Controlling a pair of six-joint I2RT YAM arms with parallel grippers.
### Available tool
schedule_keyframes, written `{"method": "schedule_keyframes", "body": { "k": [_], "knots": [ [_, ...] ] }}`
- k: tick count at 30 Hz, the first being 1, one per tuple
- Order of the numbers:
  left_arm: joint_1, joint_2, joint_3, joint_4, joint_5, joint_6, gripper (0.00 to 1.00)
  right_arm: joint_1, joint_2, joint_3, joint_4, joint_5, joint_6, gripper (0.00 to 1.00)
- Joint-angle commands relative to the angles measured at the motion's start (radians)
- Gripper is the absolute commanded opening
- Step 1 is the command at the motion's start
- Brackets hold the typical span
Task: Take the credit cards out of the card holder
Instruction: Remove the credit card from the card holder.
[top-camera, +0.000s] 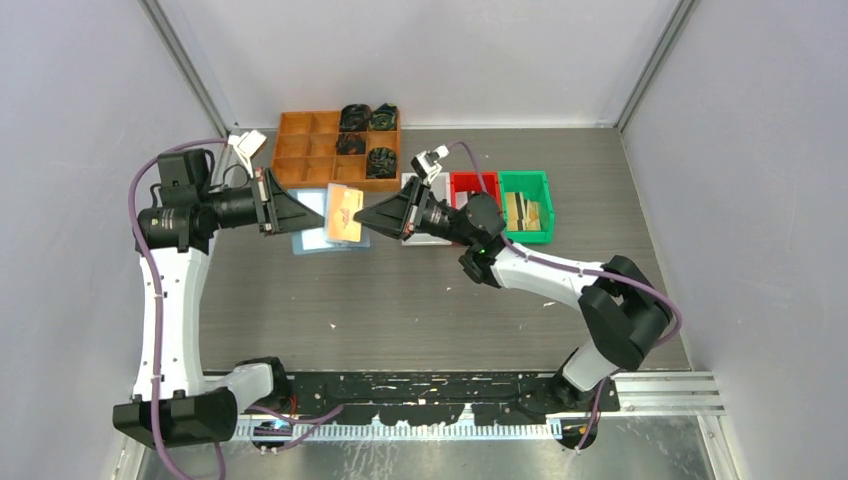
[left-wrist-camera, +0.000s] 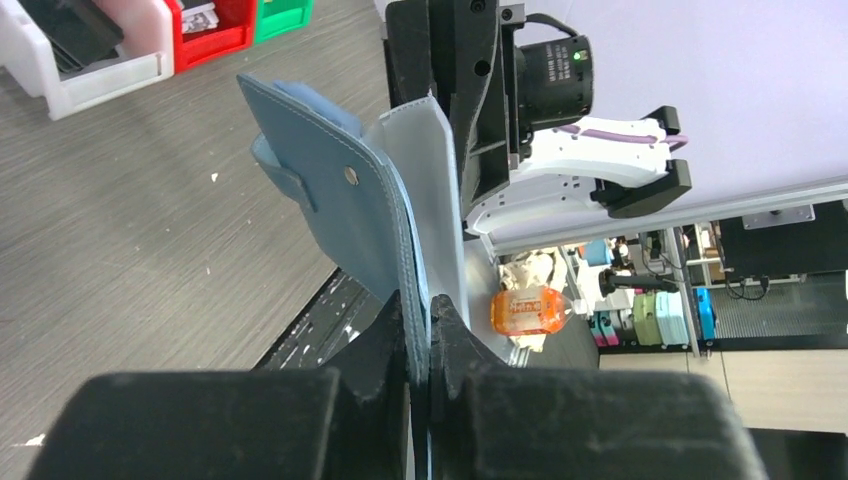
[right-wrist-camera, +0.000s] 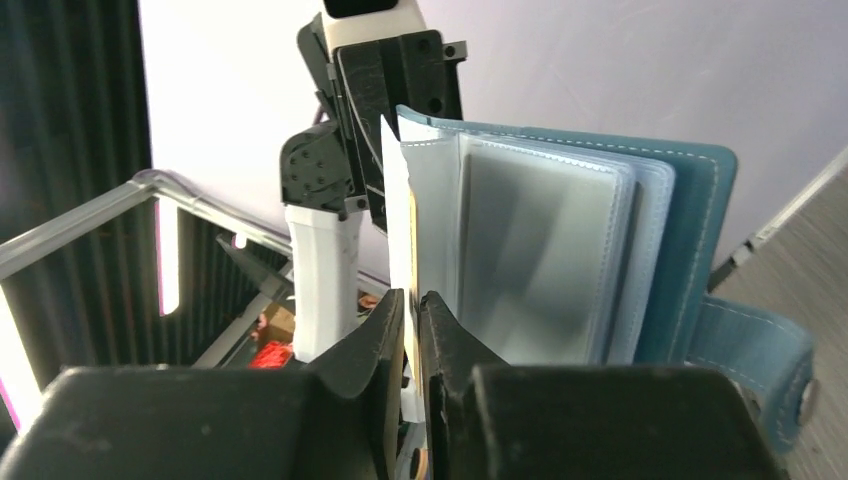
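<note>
While both arms meet above the bench (top-camera: 400, 300), card holder (top-camera: 322, 243) hangs between them, braced for a pull. Left wrist: left gripper (left-wrist-camera: 430, 340) clamped on its edge as anchor. Right wrist: right gripper (right-wrist-camera: 412, 330) pinching thin pale credit card (right-wrist-camera: 392, 210), clear sleeves just beside.
</note>
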Motion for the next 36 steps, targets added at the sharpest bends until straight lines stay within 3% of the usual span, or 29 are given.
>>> {"method": "schedule_keyframes", "body": {
  "k": [1, 5, 8, 12, 16, 24, 32, 36],
  "knots": [
    [0.008, -0.038, -0.011, 0.101, 0.072, -0.06, 0.13, 0.011, 0.064, 0.056, 0.293, -0.032, 0.133, 0.18],
    [0.008, -0.046, -0.016, 0.101, 0.074, -0.058, 0.22, 0.049, 0.105, 0.134, 0.28, -0.065, 0.119, 0.15],
    [0.008, -0.049, -0.002, 0.083, 0.096, -0.044, 0.31, 0.054, 0.087, 0.14, 0.169, -0.063, 0.048, 0.11],
    [0.008, -0.067, 0.0, 0.091, 0.129, -0.042, 0.33, 0.054, 0.041, 0.114, 0.048, -0.027, -0.036, 0.06],
    [0.009, -0.086, -0.02, 0.167, 0.135, -0.106, 0.25, 0.054, 0.036, 0.11, 0.05, -0.017, -0.034, 0.04],
    [0.009, -0.135, -0.039, 0.329, 0.126, -0.231, 0.0, 0.046, 0.015, 0.069, 0.056, 0.013, -0.035, 0.01],
    [0.009, -0.165, -0.043, 0.41, 0.142, -0.289, 0.0, 0.045, 0.038, 0.084, 0.173, -0.023, 0.034, 0.09],
    [0.008, -0.174, -0.051, 0.479, 0.143, -0.344, 0.0, 0.054, 0.058, 0.091, 0.252, -0.047, 0.08, 0.19]
  ]
}}
